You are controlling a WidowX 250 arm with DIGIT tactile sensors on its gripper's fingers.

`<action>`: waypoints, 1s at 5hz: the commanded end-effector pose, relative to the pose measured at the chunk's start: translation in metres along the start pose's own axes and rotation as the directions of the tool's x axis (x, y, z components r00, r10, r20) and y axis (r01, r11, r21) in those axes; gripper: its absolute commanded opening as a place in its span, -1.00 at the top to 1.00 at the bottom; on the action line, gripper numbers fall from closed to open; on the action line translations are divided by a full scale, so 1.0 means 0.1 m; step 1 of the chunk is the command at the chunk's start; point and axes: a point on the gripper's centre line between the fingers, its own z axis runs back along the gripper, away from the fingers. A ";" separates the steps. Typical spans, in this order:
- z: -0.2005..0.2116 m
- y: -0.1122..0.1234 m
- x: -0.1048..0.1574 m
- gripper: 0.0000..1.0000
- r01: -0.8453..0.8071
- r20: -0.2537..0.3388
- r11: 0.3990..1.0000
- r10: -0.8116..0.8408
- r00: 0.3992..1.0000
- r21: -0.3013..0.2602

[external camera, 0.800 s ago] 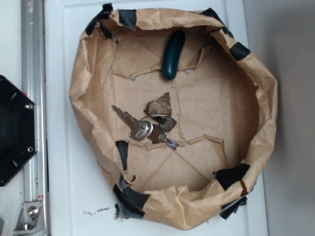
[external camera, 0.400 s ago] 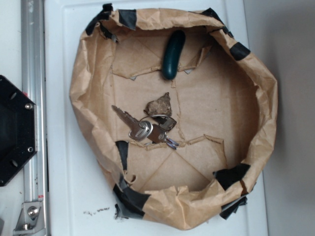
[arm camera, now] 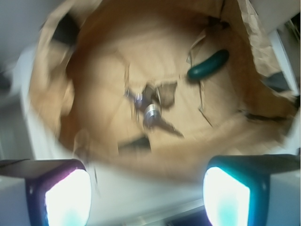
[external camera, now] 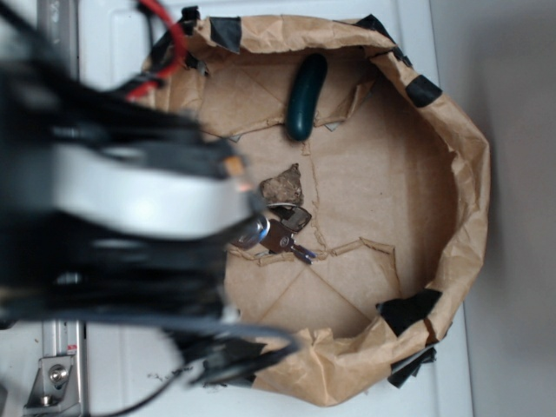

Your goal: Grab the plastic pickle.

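The plastic pickle [external camera: 307,96] is a glossy dark green oblong lying at the back of the brown paper-lined bowl [external camera: 452,156]. In the wrist view the pickle [arm camera: 208,64] sits upper right, far from my fingers. My gripper [arm camera: 147,195] is open, its two bright pads wide apart with only white surface and the paper rim between them. In the exterior view the arm [external camera: 113,200] is a large blur over the bowl's left side, and the fingers themselves are hidden there.
A rough brown lump [external camera: 281,185] and silver keys on a ring [external camera: 282,233] lie in the bowl's middle. Black tape patches [external camera: 408,308] dot the paper rim. A metal rail [external camera: 57,365] runs along the left, beside the white surface [external camera: 113,35].
The arm has swung into the exterior view from the left and now covers the bowl's left side. Pickle, lump and keys have not moved.
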 end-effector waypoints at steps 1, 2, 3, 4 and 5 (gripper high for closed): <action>-0.62 0.25 0.61 -1.00 -0.503 0.331 0.861 0.455 0.827 0.072; -0.92 0.51 0.76 -1.00 -0.622 0.293 0.773 0.570 0.768 0.125; -1.17 0.75 0.81 -1.00 -0.638 0.209 0.759 0.608 0.766 0.131; -1.19 0.87 0.87 -1.00 -0.639 0.182 0.764 0.618 0.765 0.092; -1.25 0.98 0.97 -1.00 -0.659 0.166 0.747 0.641 0.749 0.087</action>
